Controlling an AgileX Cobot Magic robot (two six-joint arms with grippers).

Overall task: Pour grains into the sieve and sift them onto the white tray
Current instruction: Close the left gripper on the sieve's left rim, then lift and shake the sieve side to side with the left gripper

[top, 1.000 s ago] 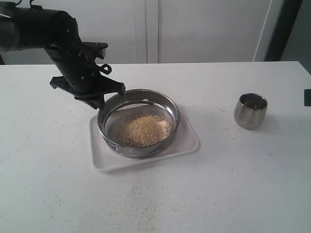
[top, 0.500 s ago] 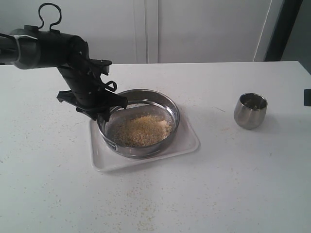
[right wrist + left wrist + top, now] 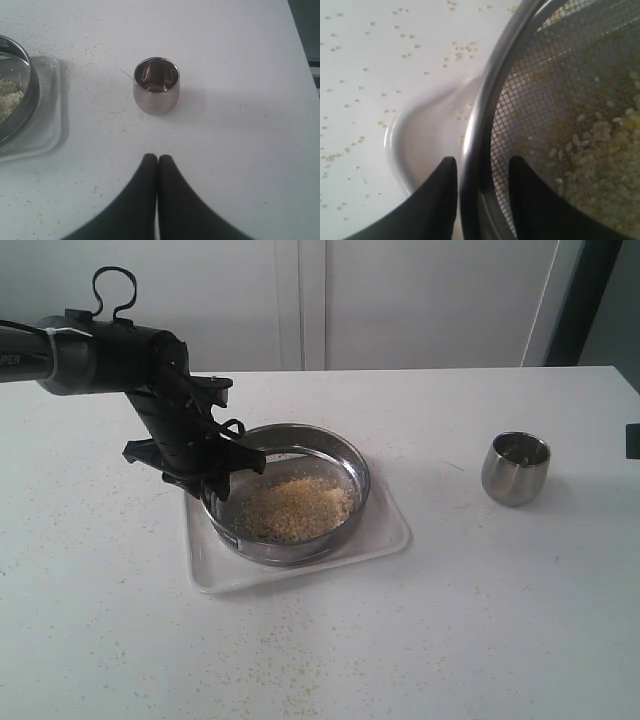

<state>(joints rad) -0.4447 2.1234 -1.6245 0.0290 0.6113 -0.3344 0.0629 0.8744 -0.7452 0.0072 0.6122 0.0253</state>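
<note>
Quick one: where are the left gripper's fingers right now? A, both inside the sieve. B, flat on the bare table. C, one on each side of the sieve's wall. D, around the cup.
C: in the left wrist view the left gripper straddles the wall of the sieve, one finger outside over the tray and one inside.

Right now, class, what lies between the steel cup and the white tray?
Only table, dotted with stray grains, separates the steel cup and the white tray; the right wrist view shows it.
</note>
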